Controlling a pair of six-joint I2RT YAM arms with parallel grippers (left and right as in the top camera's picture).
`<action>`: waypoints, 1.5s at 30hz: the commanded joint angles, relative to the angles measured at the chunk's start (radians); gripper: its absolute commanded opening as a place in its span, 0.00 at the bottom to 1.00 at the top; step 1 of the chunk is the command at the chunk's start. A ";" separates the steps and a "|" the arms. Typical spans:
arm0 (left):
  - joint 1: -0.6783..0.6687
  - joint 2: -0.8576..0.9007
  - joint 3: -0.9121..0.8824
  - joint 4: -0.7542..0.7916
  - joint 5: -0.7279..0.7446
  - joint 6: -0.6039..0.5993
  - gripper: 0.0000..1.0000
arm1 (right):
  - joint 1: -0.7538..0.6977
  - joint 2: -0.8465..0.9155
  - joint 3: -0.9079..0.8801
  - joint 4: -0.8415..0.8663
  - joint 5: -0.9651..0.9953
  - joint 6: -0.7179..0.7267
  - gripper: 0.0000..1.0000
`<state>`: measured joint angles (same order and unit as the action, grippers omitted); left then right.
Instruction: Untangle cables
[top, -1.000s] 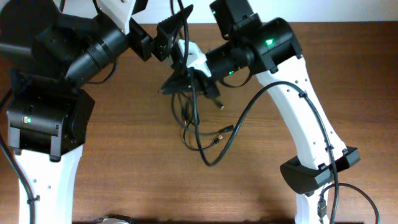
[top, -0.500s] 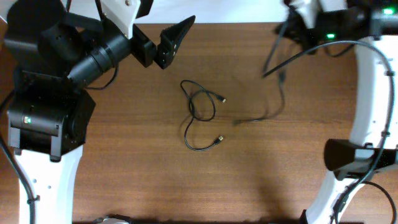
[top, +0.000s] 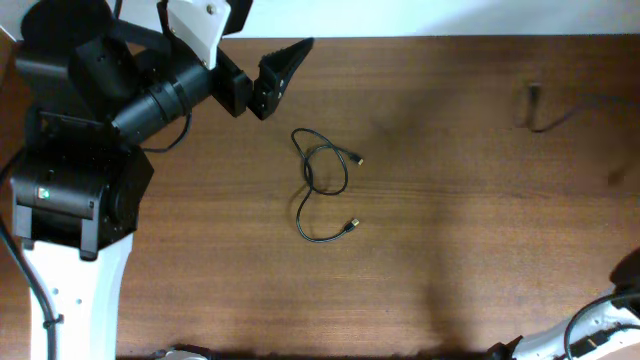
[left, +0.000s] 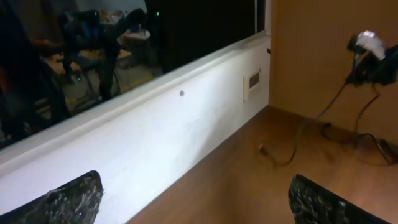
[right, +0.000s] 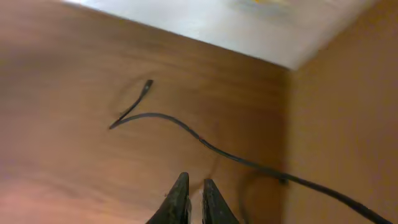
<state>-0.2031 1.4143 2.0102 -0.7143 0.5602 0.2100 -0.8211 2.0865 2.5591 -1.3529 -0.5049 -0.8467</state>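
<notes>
Split looks done to me: far cable (top: 534, 102) lies well apart from looped cable (top: 308, 190), which needs straightening. Left pincer (top: 280, 72) gapes empty; right pincer (right: 191, 199) pinched together, holding far cable.

Table (top: 470, 250) open all round cable (top: 322, 185); left arm (top: 150, 90) blocks far-left corner, wall (top: 420, 15) behind.

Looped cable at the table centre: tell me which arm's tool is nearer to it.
Left. The left tool hovers open, up and to the left of the looped cable. The right tool is outside the overhead view, above a separate cable strand far to the right.
</notes>
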 joint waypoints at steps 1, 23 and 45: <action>0.003 -0.012 0.021 -0.025 0.000 0.004 0.96 | -0.099 0.002 -0.003 0.043 0.121 0.153 0.04; 0.003 -0.013 0.021 -0.110 0.053 -0.013 0.96 | -0.181 0.125 -0.277 -0.007 0.690 0.707 0.97; 0.003 -0.013 0.021 -0.164 -0.086 0.050 0.97 | -0.073 0.210 -0.511 -0.040 -0.830 0.173 0.99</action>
<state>-0.2031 1.4136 2.0109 -0.8764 0.4881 0.2440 -0.9257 2.3180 2.0365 -1.4357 -1.0966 -0.4919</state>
